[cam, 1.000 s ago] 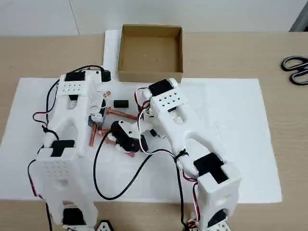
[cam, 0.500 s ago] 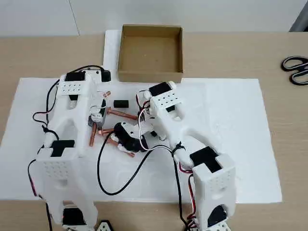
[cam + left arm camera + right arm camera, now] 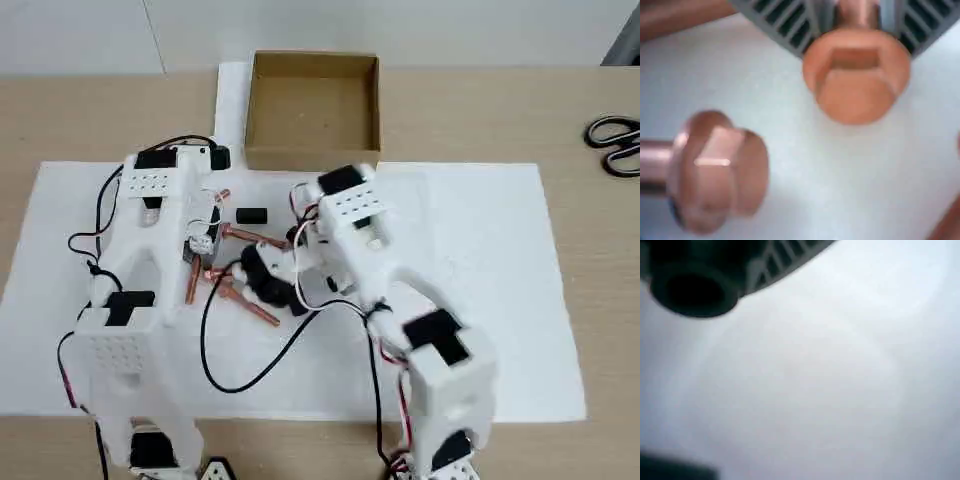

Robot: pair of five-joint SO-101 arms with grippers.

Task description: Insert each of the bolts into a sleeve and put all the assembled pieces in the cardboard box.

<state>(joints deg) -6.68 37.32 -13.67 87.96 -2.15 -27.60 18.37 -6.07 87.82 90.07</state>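
Between the ribbed grey fingers [image 3: 775,20] of my left gripper [image 3: 856,20] sits a copper bolt [image 3: 856,75], head toward the camera, just above the white sheet. A second bolt head [image 3: 715,170] lies close by. From above, the left gripper [image 3: 203,243] is among several loose bolts [image 3: 250,237] [image 3: 250,305], with a black sleeve [image 3: 251,215] lying beyond them. My right gripper [image 3: 262,278] is low beside the bolts and is shut on a black sleeve [image 3: 690,290] next to its ribbed finger [image 3: 785,260]. The open cardboard box [image 3: 262,110] stands at the back.
A white sheet [image 3: 480,280] covers the wooden table under both arms. Scissors [image 3: 615,145] lie at the far right edge. Black cables [image 3: 230,385] loop from the right arm across the sheet between the two arms.
The right arm has shifted slightly toward the back, uncovering more of the bolt lying near its gripper. The left arm has kept still.
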